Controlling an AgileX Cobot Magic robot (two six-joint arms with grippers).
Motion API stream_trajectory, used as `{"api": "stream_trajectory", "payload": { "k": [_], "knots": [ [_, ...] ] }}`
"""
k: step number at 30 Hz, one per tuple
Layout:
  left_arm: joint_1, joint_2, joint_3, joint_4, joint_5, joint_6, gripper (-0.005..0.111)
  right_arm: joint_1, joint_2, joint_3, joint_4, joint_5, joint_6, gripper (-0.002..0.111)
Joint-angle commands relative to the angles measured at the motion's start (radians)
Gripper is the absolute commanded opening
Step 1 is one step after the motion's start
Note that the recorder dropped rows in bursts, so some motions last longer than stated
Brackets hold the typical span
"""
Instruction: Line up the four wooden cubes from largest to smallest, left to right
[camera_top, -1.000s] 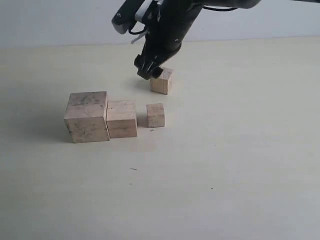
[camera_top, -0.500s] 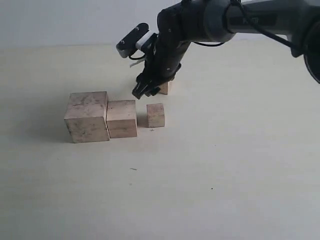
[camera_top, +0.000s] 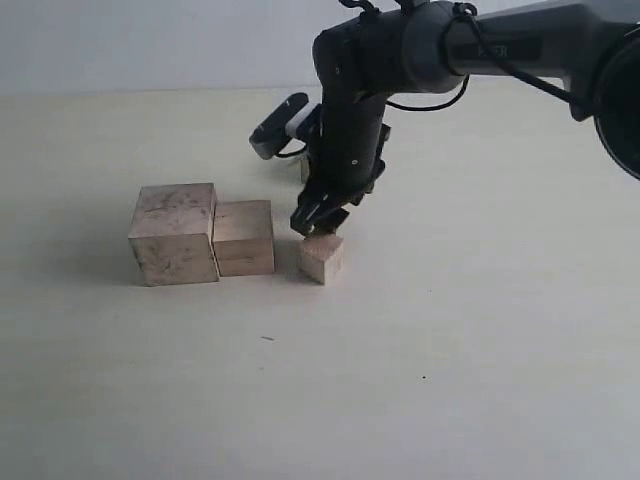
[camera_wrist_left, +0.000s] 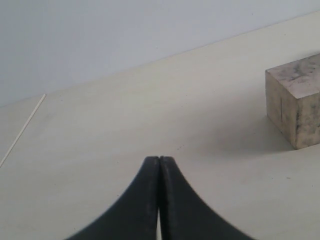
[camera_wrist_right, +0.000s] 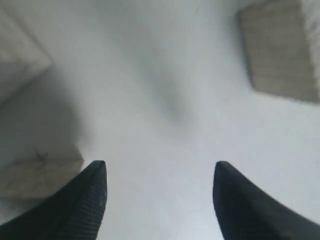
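Currently the right gripper (camera_top: 318, 224) hangs low on its dark grey arm (camera_top: 400, 50), just behind the smallest pale-wood cube (camera_top: 322, 258). From the exterior view I cannot tell whether the tips touch the cube. The right wrist view shows this gripper (camera_wrist_right: 159, 169) with its two black fingers spread wide and nothing between them but bare cream tabletop (camera_wrist_right: 165, 100). Blurred pale blocks lie around the edges of that view, one of them (camera_wrist_right: 40, 176) right beside a fingertip, but the blur hides which cube is which.

On the cream tabletop (camera_top: 480, 350) the largest wooden cube, with darker mottled faces (camera_top: 173, 234), sits at the left. The second-largest plain pale-wood cube (camera_top: 244, 238) is at its 3 o'clock, and their sides touch. The smallest cube lies at 3 o'clock from that second one, a small gap away. It is turned so that a corner faces the camera, out of square with the other two. The remaining pale-wood cube (camera_top: 306, 172) is at about 12 o'clock from the smallest, farther back. It is mostly hidden behind the arm, and only a sliver shows.

The left gripper (camera_wrist_left: 159, 160) has its black fingers pressed together with nothing in them. It is well above the table, with the mottled largest cube (camera_wrist_left: 297, 100) at roughly its 2 o'clock, well apart.
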Motion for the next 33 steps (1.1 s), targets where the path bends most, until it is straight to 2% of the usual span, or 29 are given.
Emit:
{"api": "stream_trajectory", "payload": {
  "k": [1, 3, 8, 17, 25, 30, 31, 33],
  "knots": [
    [-0.007, -0.005, 0.000, 0.001, -0.013, -0.003, 0.000, -0.002, -0.032, 0.004, 0.001, 0.213, -0.051, 0.059],
    [-0.007, -0.005, 0.000, 0.001, -0.013, -0.003, 0.000, -0.002, -0.054, 0.004, 0.001, 0.263, -0.053, 0.059],
    [-0.007, -0.005, 0.000, 0.001, -0.013, -0.003, 0.000, -0.002, -0.125, 0.004, -0.010, 0.238, -0.053, 0.059],
    [-0.007, -0.005, 0.000, 0.001, -0.013, -0.003, 0.000, -0.011, -0.174, 0.004, -0.131, -0.244, -0.057, 0.059],
    [-0.007, -0.005, 0.000, 0.001, -0.013, -0.003, 0.000, -0.049, -0.172, 0.004, -0.124, -0.298, -0.054, 0.059],
    [-0.007, -0.005, 0.000, 0.001, -0.013, -0.003, 0.000, -0.153, -0.172, 0.004, 0.028, -0.253, -0.186, 0.059],
    [-0.007, -0.005, 0.000, 0.001, -0.013, -0.003, 0.000, -0.202, -0.172, 0.004, 0.176, -0.205, -0.335, 0.059],
    [-0.007, -0.005, 0.000, 0.001, -0.013, -0.003, 0.000, -0.245, -0.172, 0.004, 0.358, -0.150, -0.544, 0.059]
  ]
}}
